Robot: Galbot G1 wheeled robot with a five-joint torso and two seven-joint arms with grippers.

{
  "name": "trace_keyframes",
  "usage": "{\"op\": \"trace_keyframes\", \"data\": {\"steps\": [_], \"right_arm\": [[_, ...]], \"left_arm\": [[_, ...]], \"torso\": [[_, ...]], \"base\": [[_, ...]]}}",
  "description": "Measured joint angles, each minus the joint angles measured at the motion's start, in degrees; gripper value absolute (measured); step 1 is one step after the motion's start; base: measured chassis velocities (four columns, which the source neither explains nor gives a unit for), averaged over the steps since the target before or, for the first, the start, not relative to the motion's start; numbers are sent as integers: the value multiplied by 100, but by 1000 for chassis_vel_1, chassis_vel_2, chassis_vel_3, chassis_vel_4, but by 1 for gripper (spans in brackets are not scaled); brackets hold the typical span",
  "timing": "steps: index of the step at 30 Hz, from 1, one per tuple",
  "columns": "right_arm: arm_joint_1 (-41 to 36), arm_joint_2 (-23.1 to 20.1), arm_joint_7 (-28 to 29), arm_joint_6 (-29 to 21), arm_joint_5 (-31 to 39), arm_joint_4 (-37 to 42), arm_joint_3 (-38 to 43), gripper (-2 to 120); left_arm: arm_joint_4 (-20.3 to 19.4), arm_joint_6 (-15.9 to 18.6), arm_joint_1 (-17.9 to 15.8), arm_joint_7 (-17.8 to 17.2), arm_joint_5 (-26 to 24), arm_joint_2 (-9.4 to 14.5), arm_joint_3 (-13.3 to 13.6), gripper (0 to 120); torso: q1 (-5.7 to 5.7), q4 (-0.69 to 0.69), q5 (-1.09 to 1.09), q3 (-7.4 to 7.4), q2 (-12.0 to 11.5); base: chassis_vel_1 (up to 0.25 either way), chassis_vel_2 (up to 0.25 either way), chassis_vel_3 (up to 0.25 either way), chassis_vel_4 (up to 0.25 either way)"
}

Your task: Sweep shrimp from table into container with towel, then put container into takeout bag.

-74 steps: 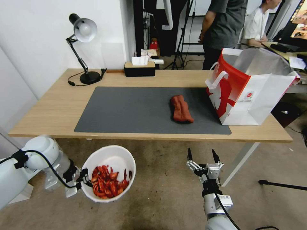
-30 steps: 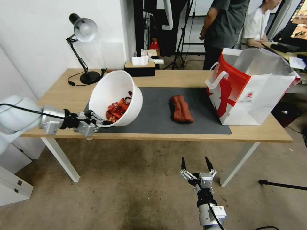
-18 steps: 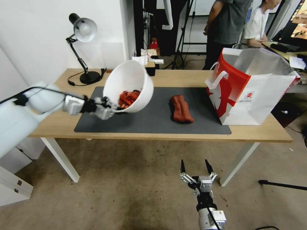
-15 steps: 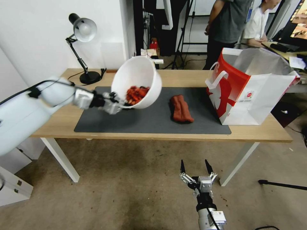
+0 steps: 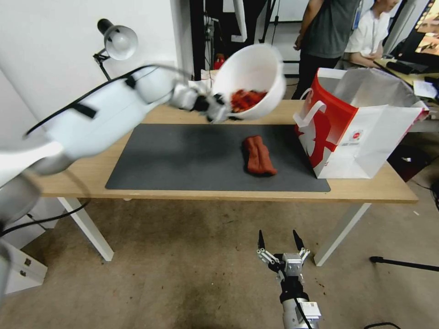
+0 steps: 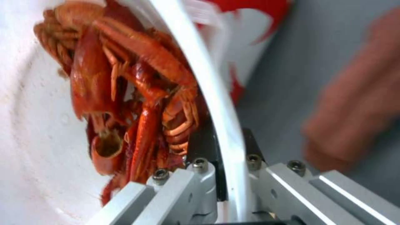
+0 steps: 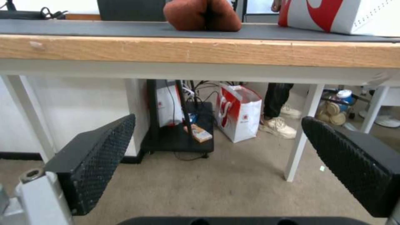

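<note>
Carrying the round white thin-walled container (image 5: 250, 77) above the far side of the light wooden desk (image 5: 91, 157), the left gripper (image 5: 215, 108) pinches the bowl's rim, one finger inside the wall and one outside, as the left wrist view confirms (image 6: 227, 187). The container is tilted, its mouth turned toward the near side, and the bright red-orange curled shrimp (image 5: 245, 98) lie heaped against its lower wall beside the gripper. A rim hold leaves the bowl hanging to one side, which likely accounts for the tilt; in my judgement spillage is the chief risk while it is carried this way.

The large boxy red-and-white paper takeout bag (image 5: 347, 137) stands upright at the right end of the desk, mouth open and silvery lining exposed, well placed to receive the container from above. The container is to the left of the bag and not yet over its opening.

The small rust-red soft towel (image 5: 259, 155) lies bunched on the dark grey rectangular mat (image 5: 183, 160), in front of the container and to the left of the bag, apart from both. No shrimp are visible on the mat, so sweeping appears complete and transfer to the bag is the step in hand.

The right gripper (image 5: 280, 241) hangs idle below the desk's near edge, fingers spread wide and empty.
</note>
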Motion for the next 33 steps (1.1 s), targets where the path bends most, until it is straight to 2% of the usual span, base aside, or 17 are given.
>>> {"op": "trace_keyframes", "data": {"steps": [1, 2, 4, 5, 7, 8, 10, 11, 13, 14, 16, 20, 24, 26, 28, 31, 33], "right_arm": [[-1, 0, 0, 1, -7, -1, -4, 100], [-1, 0, 0, 1, -7, -1, -4, 100], [-36, -5, -5, 24, -70, -10, -19, 100], [-36, -5, -5, 24, -70, -10, -19, 100], [-31, -1, -15, 42, -115, -67, -47, 100], [-31, -1, -15, 42, -115, -67, -47, 100], [-42, 22, -24, 57, -153, -99, -70, 100], [-42, 22, -24, 57, -153, -99, -70, 100], [-82, 24, -34, 85, -185, -110, -68, 100], [-82, 24, -34, 85, -185, -110, -68, 100], [-121, 10, -43, 127, -194, -114, -43, 100], [-179, 3, -54, 197, -206, -127, -27, 100], [-219, 36, -79, 273, -244, -166, -25, 100], [-221, 41, -80, 282, -251, -171, -25, 100], [-221, 56, -89, 302, -287, -193, -32, 100], [-221, 57, -93, 304, -296, -194, -37, 100], [-218, 60, -95, 304, -302, -198, -40, 100]], "left_arm": [[178, -10, -36, -7, 8, -120, -13, 0], [178, -10, -36, -7, 8, -120, -13, 0], [945, -12, -245, -89, 38, -714, -34, 0], [945, -12, -245, -89, 38, -714, -34, 0], [1434, -22, -378, -120, 36, -1165, -68, 0], [1434, -22, -378, -120, 36, -1165, -68, 0], [1698, -22, -468, -129, -68, -1507, -49, 0], [1698, -22, -468, -129, -68, -1507, -49, 0], [1966, -28, -498, -133, -136, -1805, -22, 0], [1966, -28, -498, -133, -136, -1805, -22, 0], [2100, -30, -498, -201, -217, -2025, -30, 0], [2093, 33, -543, -335, -376, -2173, 84, 0], [1987, 163, -654, -433, -704, -2176, 341, 0], [1974, 169, -666, -436, -723, -2173, 369, 0], [1845, 185, -742, -493, -880, -2159, 593, 0], [1777, 190, -768, -547, -971, -2156, 698, 0], [1638, 212, -820, -656, -1135, -2151, 900, 0]], "torso": [[0, -1, 0, 0, 0], [0, -1, 0, 0, 0], [1, 0, 0, 1, 0], [1, 0, 0, 1, 0], [0, 2, 1, 0, 1], [0, 2, 1, 0, 1], [0, -2, 1, 0, 1], [0, -2, 1, 0, 1], [-1, -1, 1, 0, 1], [-1, -1, 1, 0, 1], [0, 1, -1, 0, 1], [-1, -2, 0, 0, 1], [-1, 1, -3, 0, 1], [-1, 1, -4, -1, 1], [-1, 2, -7, -1, 1], [-1, 1, -8, 0, 1], [-1, 0, -5, 0, 1]], "base": [[0, 0, 0, 0], [0, 0, 0, 0], [0, 0, 0, 0], [0, 0, 0, 0], [0, 0, 0, 0], [0, 0, 0, 0], [0, 0, 0, 0], [0, 0, 0, 0], [0, 0, 0, 0], [0, 0, 0, 0], [0, 0, 0, 0], [0, 0, 0, 0], [0, 0, 0, 0], [0, 0, 0, 0], [0, 0, 0, 0], [0, 0, 0, 0], [0, 0, 0, 0]]}}
